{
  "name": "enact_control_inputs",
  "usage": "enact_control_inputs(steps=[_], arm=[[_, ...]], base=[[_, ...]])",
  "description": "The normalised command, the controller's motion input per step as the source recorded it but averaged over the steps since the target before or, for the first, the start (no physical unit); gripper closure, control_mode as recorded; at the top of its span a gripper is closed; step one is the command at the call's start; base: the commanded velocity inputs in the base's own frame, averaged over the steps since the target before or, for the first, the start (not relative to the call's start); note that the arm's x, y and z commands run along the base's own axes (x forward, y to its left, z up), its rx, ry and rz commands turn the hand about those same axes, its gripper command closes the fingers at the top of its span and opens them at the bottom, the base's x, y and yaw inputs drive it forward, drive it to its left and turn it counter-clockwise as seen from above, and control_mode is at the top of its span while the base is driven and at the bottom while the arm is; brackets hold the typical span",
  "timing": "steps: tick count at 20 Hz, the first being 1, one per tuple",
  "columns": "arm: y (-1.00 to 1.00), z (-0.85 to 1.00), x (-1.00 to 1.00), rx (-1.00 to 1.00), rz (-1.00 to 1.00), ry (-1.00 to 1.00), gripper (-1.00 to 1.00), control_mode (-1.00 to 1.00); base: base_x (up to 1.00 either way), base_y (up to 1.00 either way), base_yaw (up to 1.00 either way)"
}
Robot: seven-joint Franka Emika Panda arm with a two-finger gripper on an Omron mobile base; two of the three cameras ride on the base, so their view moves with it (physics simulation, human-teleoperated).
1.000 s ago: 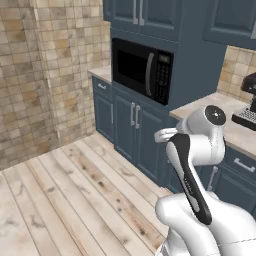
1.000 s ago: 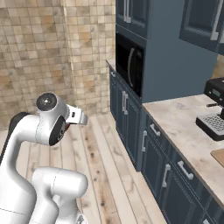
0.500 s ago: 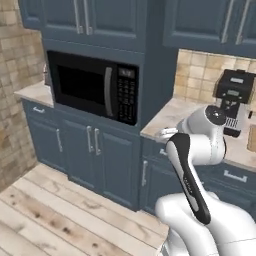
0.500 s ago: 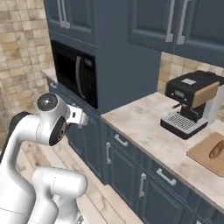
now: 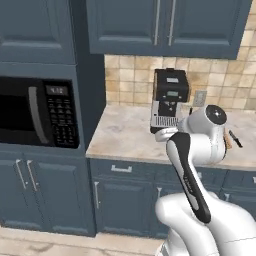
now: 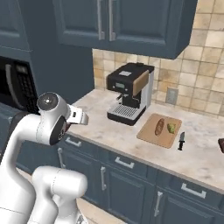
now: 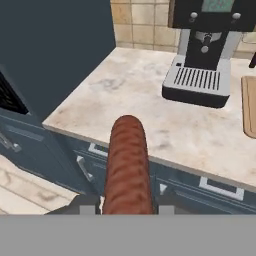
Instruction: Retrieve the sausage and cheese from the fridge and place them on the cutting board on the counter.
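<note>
My gripper (image 7: 127,205) is shut on the sausage (image 7: 127,160), a dark reddish-brown cylinder that sticks forward between the fingers, above the front edge of the beige counter (image 7: 130,90). The light-brown cutting board (image 6: 159,130) lies on the counter to the right of the coffee machine (image 6: 129,92). On it rest the pale yellow-green cheese (image 6: 171,127) and, beside it, a brown bread loaf. In the hand view the board's edge (image 7: 248,105) shows at far right. The fridge is out of view.
A black knife (image 6: 181,141) lies just right of the board. A black microwave (image 5: 37,112) is built into the tall blue cabinet at left. Dark blue wall cabinets (image 6: 122,22) hang over the counter. Blue base cabinets with silver handles (image 6: 124,162) stand below.
The whole picture has swung right with the base, from wood floor and microwave to the counter with the coffee machine and board. The gripper stays shut on the sausage.
</note>
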Motion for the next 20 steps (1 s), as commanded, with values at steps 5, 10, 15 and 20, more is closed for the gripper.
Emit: enact_control_inputs(steps=[5,10,15,20], arm=[[0.0,0.0,0.0,0.0,0.0,0.0,1.0,1.0],[0.0,0.0,0.0,0.0,0.0,0.0,1.0,1.0],[0.0,0.0,0.0,0.0,0.0,0.0,1.0,1.0],[0.0,0.0,0.0,0.0,0.0,0.0,1.0,1.0]], base=[[-0.1,-0.19,-0.29],[0.22,-0.54,-0.01],[0.05,-0.7,0.1],[0.62,-0.12,-0.15]])
